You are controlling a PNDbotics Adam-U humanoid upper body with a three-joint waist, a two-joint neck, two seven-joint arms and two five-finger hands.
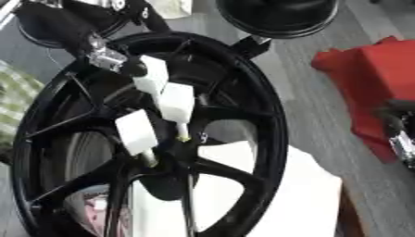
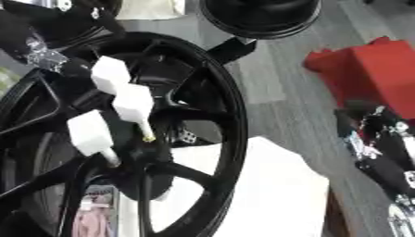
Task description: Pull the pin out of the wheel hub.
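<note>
The left hand (image 1: pixel 122 62) reaches from the far left to the black wheel hub (image 1: pixel 174 148), apparently open beside the far white-handled pin (image 1: pixel 152 74), though its fingers are hard to see. Two more pins stay seated. Next: lowering the open hand beside the far pin. The right hand (image 2: pixel 381 152) idles at right, fingers unclear.

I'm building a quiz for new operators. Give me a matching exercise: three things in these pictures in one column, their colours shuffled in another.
Things:
1. wheel hub
2. cloth
3. pin blocks

Colours:
a. white
b. black
c. red

Pairs: 1-b; 2-c; 3-a
</note>
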